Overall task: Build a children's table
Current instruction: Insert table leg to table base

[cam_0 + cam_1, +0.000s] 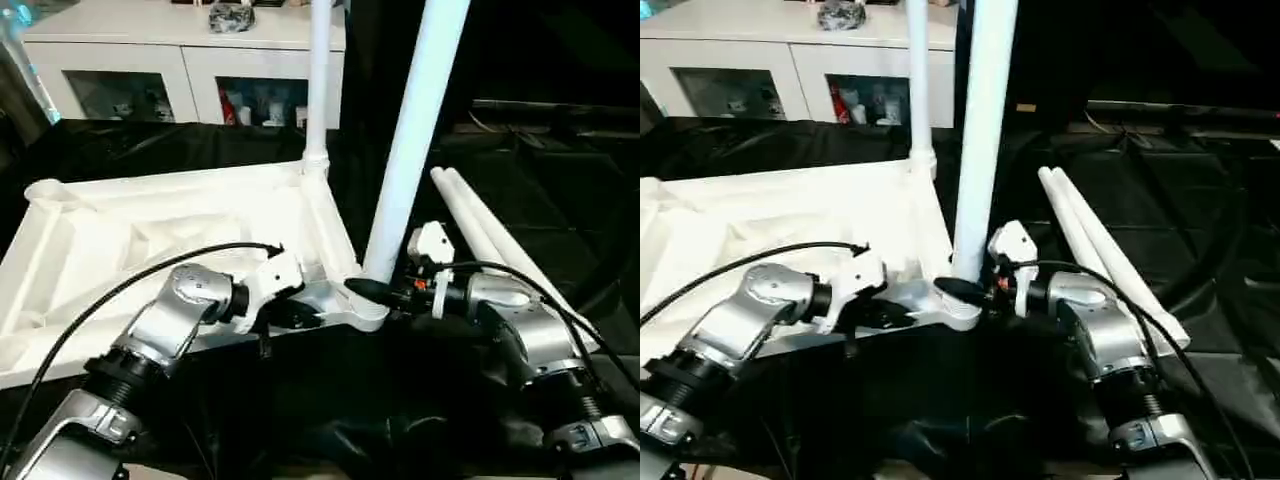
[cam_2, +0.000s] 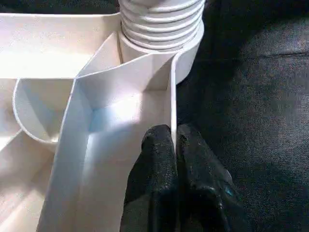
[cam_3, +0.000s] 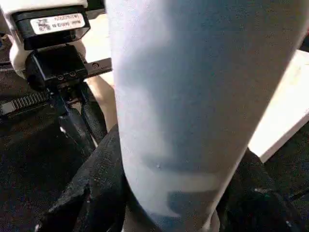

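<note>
The white ribbed table top [image 1: 150, 240] is laid underside up. Its rim is pinched by the left gripper [image 2: 173, 145]; the right gripper [image 1: 372, 290] is clamped around the upright leg [image 1: 415, 140] at the near corner socket [image 1: 365, 312].

Both silver forearms are reached forward and angled inward toward each other. The left pincer [image 1: 300, 312] is pinched shut on the thin side wall of the table top [image 1: 150, 240], one black finger [image 2: 154, 164] on each face of the wall. The right pincer [image 1: 370, 290] is turned sideways, its fingers closed around the foot of the upright leg [image 1: 415, 140], one finger [image 3: 91, 193] seen at either side
</note>
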You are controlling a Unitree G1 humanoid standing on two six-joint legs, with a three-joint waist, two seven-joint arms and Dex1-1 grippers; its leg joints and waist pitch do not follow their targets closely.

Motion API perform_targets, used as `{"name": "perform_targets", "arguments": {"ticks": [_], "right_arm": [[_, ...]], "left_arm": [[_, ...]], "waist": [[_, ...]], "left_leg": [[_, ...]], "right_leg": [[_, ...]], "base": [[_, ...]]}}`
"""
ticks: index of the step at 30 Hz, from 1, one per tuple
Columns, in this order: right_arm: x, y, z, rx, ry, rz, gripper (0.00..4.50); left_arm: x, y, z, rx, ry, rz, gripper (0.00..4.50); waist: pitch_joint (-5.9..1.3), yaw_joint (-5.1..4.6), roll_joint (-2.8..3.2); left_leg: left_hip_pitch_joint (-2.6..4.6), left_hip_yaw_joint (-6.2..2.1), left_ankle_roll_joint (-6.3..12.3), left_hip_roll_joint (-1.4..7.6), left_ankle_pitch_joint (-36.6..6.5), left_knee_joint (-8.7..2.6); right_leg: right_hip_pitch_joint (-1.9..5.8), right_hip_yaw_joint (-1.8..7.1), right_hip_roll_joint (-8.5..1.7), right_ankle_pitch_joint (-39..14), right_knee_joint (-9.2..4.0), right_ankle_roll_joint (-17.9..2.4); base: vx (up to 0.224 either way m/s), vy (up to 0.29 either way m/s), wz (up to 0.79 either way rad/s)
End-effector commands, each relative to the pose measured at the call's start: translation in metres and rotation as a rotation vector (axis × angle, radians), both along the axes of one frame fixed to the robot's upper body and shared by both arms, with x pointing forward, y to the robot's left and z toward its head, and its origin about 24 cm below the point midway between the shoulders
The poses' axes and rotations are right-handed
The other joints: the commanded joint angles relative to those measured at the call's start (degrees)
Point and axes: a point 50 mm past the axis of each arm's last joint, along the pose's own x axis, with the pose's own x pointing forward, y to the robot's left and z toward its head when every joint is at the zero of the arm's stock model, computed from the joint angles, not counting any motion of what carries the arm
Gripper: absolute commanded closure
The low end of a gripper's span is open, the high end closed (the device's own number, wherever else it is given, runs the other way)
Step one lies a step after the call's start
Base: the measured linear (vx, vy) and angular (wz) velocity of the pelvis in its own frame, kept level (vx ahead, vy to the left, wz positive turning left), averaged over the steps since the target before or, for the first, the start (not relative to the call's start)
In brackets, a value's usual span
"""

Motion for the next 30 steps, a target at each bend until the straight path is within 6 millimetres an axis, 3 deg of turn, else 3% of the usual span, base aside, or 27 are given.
{"name": "perform_targets", "arguments": {"ticks": [1, 3, 6, 7, 12, 13, 15, 20, 21, 23, 26, 30], "right_arm": [[-0.009, -0.006, -0.030, -0.088, 0.123, -0.028, 2.58], [-0.005, -0.006, -0.032, -0.088, 0.119, -0.079, 2.58], [0.006, -0.008, -0.038, -0.109, 0.116, -0.230, 2.58], [0.008, -0.008, -0.040, -0.109, 0.117, -0.259, 2.58], [0.022, 0.003, -0.046, -0.083, 0.151, -0.462, 2.58], [0.029, 0.013, -0.047, -0.060, 0.170, -0.547, 2.58], [0.031, 0.017, -0.047, -0.054, 0.175, -0.567, 2.58], [0.036, 0.041, -0.050, -0.049, 0.205, -0.644, 2.58], [0.036, 0.045, -0.051, -0.057, 0.209, -0.637, 2.58], [0.035, 0.051, -0.053, -0.078, 0.216, -0.622, 2.58], [0.034, 0.055, -0.054, -0.094, 0.210, -0.613, 2.58], [0.034, 0.058, -0.055, -0.098, 0.212, -0.600, 2.58]], "left_arm": [[0.007, -0.010, 0.020, -0.048, -0.076, -0.033, 4.50], [0.008, -0.010, 0.020, -0.056, -0.077, -0.015, 4.50], [0.013, -0.013, 0.024, -0.080, -0.077, 0.035, 4.50], [0.014, -0.014, 0.025, -0.084, -0.075, 0.046, 4.50], [0.027, -0.022, 0.033, -0.075, -0.099, 0.151, 4.50], [0.038, -0.030, 0.035, -0.072, -0.101, 0.279, 4.50], [0.042, -0.033, 0.035, -0.069, -0.101, 0.329, 4.50], [0.052, -0.056, 0.035, -0.055, -0.104, 0.450, 4.50], [0.052, -0.060, 0.035, -0.057, -0.104, 0.450, 4.50], [0.051, -0.066, 0.034, -0.038, -0.109, 0.442, 4.50], [0.051, -0.066, 0.032, -0.019, -0.111, 0.447, 4.50], [0.052, -0.062, 0.030, -0.002, -0.113, 0.465, 4.50]], "waist": [[-3.30, 0.02, 0.24], [-3.21, -0.02, 0.23], [-2.88, -0.44, 0.10], [-2.78, -0.67, 0.08], [-2.60, -1.85, 0.12], [-2.58, -2.01, 0.13], [-2.49, -2.31, 0.21], [-2.74, -2.58, 0.69], [-2.79, -2.54, 1.00], [-2.80, -2.65, 0.92], [-2.55, -2.84, 0.85], [-2.42, -2.99, 0.78]], "left_leg": [[1.09, -0.47, 0.51, 1.37, -18.8, -4.48], [1.12, -0.47, 0.43, 1.33, -19.2, -4.51], [1.09, -0.65, -0.39, 1.15, -21.2, -4.63], [1.11, -0.80, -0.66, 0.96, -22.1, -4.68], [1.78, -1.13, -1.24, 0.72, -25.2, -4.45], [1.60, -1.21, -1.13, 0.69, -25.3, -4.50], [2.21, -1.22, -1.48, 0.52, -26.6, -4.17], [1.71, -1.65, -0.87, 0.76, -27.4, -4.71], [1.60, -1.77, -0.69, 0.90, -27.5, -4.89], [1.78, -1.61, -0.40, 0.96, -27.8, -5.06], [2.23, -1.46, -0.29, 0.79, -29.1, -4.93], [2.27, -1.46, -0.08, 0.75, -29.4, -4.95]], "right_leg": [[2.54, 2.76, -3.78, -18.9, -4.98, -10.5], [2.45, 2.73, -3.78, -19.7, -5.08, -10.4], [2.44, 2.49, -3.96, -24.9, -5.42, -9.2], [2.52, 2.22, -3.98, -28.0, -5.83, -7.9], [1.78, 1.69, -4.04, -33.7, -6.91, -5.6], [1.96, 1.51, -3.99, -33.9, -6.96, -5.4], [1.46, 1.04, -3.86, -35.6, -7.36, -5.0], [2.25, 0.43, -3.88, -31.9, -7.60, -5.0], [2.39, 0.56, -3.97, -29.5, -7.38, -5.8], [2.30, 0.74, -3.94, -26.4, -7.27, -7.4], [2.01, 0.77, -4.04, -28.1, -7.61, -7.6], [1.94, 0.69, -4.04, -29.5, -7.75, -7.2]], "base": [[0.000, 0.000, 0.00], [0.000, 0.000, 0.00], [0.000, 0.000, 0.00], [0.000, 0.000, 0.00], [0.000, 0.000, 0.00], [0.000, 0.000, 0.00], [0.000, 0.000, 0.00], [0.000, 0.000, 0.00], [0.000, 0.000, 0.00], [0.000, 0.000, 0.00], [0.000, 0.000, 0.00], [0.000, 0.000, 0.00]]}}
